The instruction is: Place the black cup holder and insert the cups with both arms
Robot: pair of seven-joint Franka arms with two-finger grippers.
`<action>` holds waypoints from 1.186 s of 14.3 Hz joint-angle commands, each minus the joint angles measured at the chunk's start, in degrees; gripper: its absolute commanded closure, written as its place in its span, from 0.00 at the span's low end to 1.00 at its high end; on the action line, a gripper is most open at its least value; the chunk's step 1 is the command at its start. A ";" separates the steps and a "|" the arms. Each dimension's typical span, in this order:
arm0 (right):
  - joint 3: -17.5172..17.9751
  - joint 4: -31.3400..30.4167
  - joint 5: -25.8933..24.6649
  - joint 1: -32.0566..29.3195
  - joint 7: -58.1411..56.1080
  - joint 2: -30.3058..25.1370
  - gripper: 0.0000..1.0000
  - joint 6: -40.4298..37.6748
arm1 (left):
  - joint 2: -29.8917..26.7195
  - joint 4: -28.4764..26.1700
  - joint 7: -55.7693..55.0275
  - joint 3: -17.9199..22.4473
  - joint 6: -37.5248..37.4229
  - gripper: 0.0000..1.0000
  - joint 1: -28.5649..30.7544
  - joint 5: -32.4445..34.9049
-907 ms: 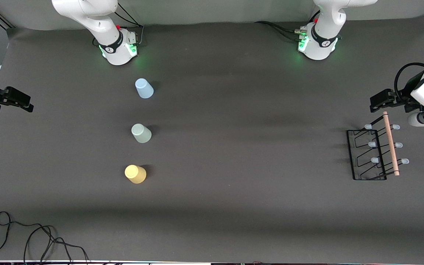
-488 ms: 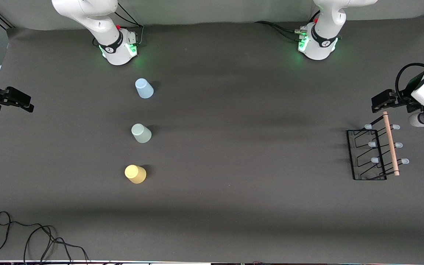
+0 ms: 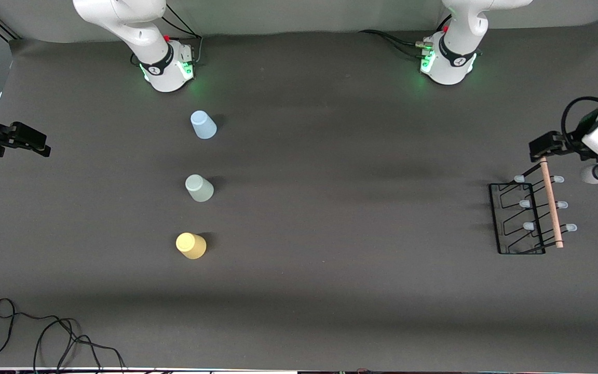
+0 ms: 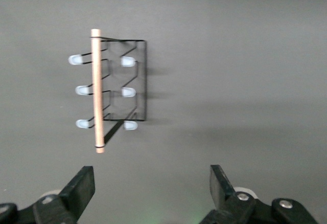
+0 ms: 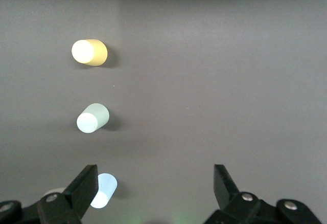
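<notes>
The black cup holder (image 3: 530, 215) stands on the table at the left arm's end, with its wooden rod handle (image 3: 551, 202) on top; it also shows in the left wrist view (image 4: 115, 91). My left gripper (image 3: 544, 148) is open and empty, up in the air over the table by the rod's end nearest the bases (image 4: 152, 183). Three cups stand upside down in a row toward the right arm's end: light blue (image 3: 203, 124), grey-green (image 3: 199, 187), yellow (image 3: 190, 245). My right gripper (image 3: 31, 144) is open and empty at the right arm's end (image 5: 156, 185).
A black cable (image 3: 44, 337) lies coiled at the table corner nearest the front camera on the right arm's end. The two green-lit arm bases (image 3: 166, 67) (image 3: 447, 62) stand along the table's edge farthest from the front camera.
My left gripper has moved a little toward the table's end, nearing the rod's end. My right gripper has shifted slightly toward the cups. The cups and holder have not moved.
</notes>
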 commanded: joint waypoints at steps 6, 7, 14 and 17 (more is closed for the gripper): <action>0.16 0.08 0.27 -0.08 -0.34 0.12 0.00 -0.96 | -1.68 -6.11 22.29 0.50 5.35 0.00 16.13 -0.03; 0.16 0.08 0.27 -0.08 -0.34 0.12 0.00 -0.96 | -2.64 -8.65 22.12 0.41 6.93 0.00 15.79 -0.37; 0.16 0.08 0.27 -0.08 -0.34 0.12 0.00 -1.05 | -5.82 -32.99 21.94 -0.03 34.76 0.00 14.91 -3.10; 0.16 0.08 0.27 -0.08 -0.34 0.12 0.00 -1.05 | -0.21 -34.25 21.94 -0.02 41.82 0.00 14.29 -3.10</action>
